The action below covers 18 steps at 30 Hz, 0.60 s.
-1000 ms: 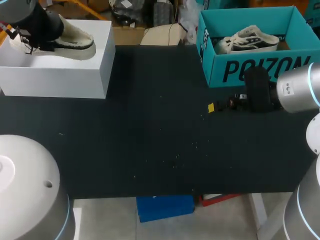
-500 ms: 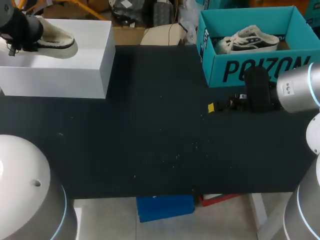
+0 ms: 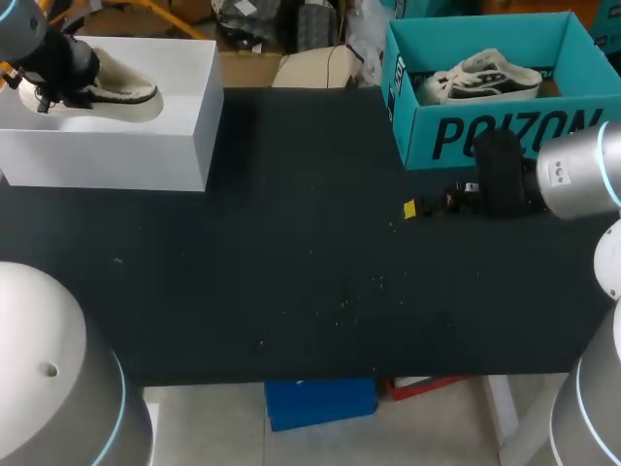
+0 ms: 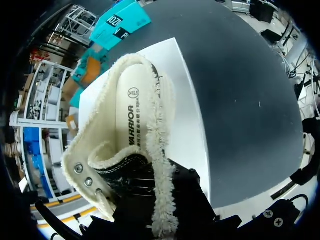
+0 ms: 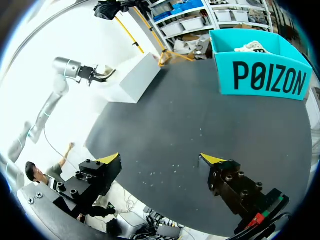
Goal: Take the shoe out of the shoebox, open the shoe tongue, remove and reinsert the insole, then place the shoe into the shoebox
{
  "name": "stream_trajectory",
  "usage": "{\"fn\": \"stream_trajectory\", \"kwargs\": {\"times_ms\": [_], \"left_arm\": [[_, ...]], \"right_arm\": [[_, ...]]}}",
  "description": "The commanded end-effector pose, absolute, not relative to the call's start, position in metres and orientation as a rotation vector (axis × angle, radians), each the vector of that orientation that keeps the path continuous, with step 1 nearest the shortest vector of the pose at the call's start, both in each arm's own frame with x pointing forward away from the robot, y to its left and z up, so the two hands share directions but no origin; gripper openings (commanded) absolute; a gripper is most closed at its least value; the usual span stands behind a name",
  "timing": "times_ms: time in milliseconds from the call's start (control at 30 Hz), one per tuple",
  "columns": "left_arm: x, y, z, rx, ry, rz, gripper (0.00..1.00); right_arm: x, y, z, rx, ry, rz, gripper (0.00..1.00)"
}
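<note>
A cream fleece-lined shoe (image 3: pixel 121 92) with a black upper sits low over the white shoebox (image 3: pixel 126 146) at the table's far left. My left gripper (image 3: pixel 53 73) is shut on its collar. In the left wrist view the shoe (image 4: pixel 135 145) fills the space ahead of the black fingers, its insole (image 4: pixel 131 117) showing; the yellow tips are hidden. My right gripper (image 3: pixel 427 206) hangs open and empty above the mat, just in front of the teal box (image 3: pixel 505 136). The right wrist view shows the right gripper (image 5: pixel 160 159) wide open, with the shoe (image 5: pixel 102 74) far off.
The teal box (image 5: pixel 262 75) at the back right holds a white and black sneaker (image 3: pixel 480 78). The black mat (image 3: pixel 310 262) covers the table between the two boxes, dotted with small specks. The white shoebox (image 5: pixel 137 77) stands near the far left edge.
My left gripper carried the shoe first leftward, then a little right and down onto the white shoebox's top. The right arm has not moved.
</note>
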<state>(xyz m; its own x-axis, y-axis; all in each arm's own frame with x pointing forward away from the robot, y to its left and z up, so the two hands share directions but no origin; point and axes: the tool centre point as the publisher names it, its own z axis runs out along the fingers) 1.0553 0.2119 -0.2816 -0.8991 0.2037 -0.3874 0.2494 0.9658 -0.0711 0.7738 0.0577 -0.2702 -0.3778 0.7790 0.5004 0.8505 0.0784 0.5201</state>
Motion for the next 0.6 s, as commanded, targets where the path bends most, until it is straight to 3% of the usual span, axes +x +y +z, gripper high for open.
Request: {"fn": "stream_trajectory", "kwargs": {"times_ms": [33, 400, 500, 600], "left_arm": [[1.064, 0.210, -0.300, 0.328, 2.740, -0.175, 0.00], [1.069, 0.208, -0.328, 0.318, 2.781, -0.177, 0.00], [1.070, 0.207, -0.331, 0.316, 2.802, -0.189, 0.11], [1.070, 0.205, -0.333, 0.314, 2.826, -0.192, 0.37]], "right_arm": [[0.775, 0.059, -0.270, -1.700, -2.239, -1.185, 1.00], [0.775, 0.059, -0.270, -1.700, -2.239, -1.185, 1.00], [0.775, 0.059, -0.270, -1.700, -2.239, -1.185, 1.00], [0.775, 0.059, -0.270, -1.700, -2.239, -1.185, 1.00]]}}
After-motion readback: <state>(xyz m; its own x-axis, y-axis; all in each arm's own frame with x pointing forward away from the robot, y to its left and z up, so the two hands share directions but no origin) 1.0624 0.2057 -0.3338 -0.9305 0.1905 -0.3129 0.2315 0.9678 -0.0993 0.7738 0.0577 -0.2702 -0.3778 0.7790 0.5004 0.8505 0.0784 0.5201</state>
